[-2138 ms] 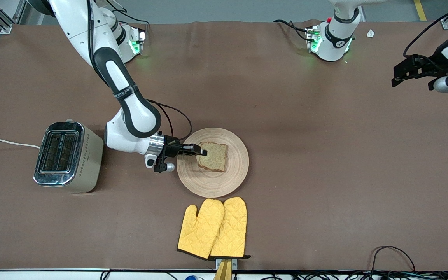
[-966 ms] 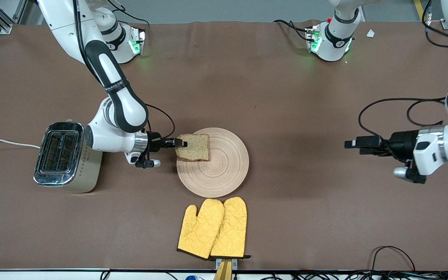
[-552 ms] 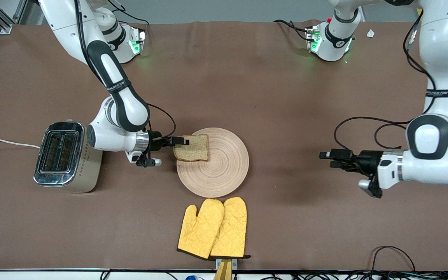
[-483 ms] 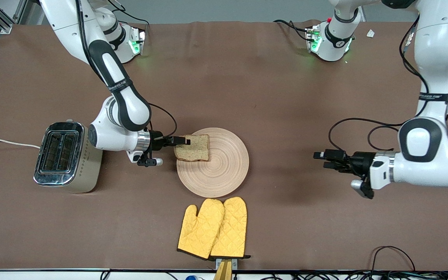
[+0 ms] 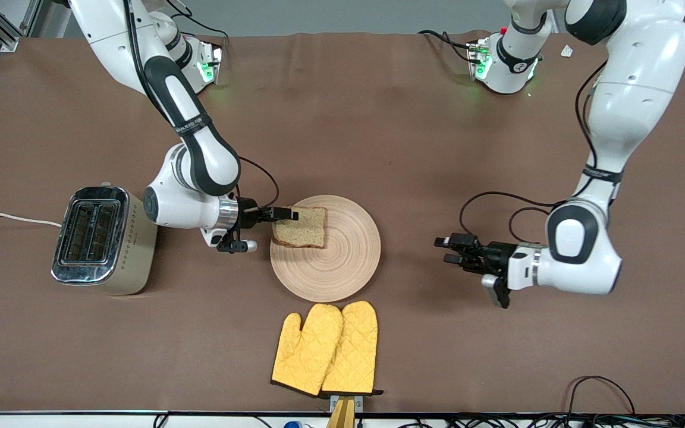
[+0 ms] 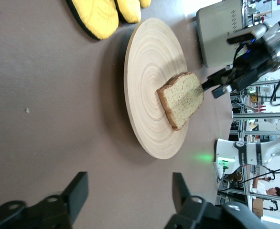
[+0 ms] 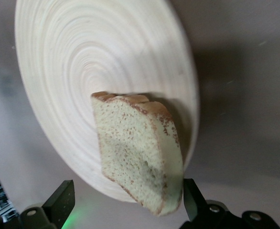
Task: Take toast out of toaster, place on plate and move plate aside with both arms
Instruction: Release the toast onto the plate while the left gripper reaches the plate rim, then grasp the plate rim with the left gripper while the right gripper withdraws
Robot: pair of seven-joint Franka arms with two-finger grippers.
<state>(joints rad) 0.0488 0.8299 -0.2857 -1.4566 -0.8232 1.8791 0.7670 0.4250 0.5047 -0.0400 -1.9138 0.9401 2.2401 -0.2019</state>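
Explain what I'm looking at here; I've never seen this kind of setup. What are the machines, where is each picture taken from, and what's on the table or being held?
Two white robot arms stand at a brown table. One picture looks down from a high camera facing them; the other two come from cameras on each arm's wrist.

The right gripper is over the edge of the round wooden plate, and the toast sits between its fingers. The right wrist view shows those fingers set wide on either side of the slice, so it looks released or only loosely held.

The left gripper is open and empty, low over the table toward the left arm's end, pointing at the plate.

Also there: a metal toaster toward the right arm's end, and yellow oven mitts nearer the front camera than the plate.
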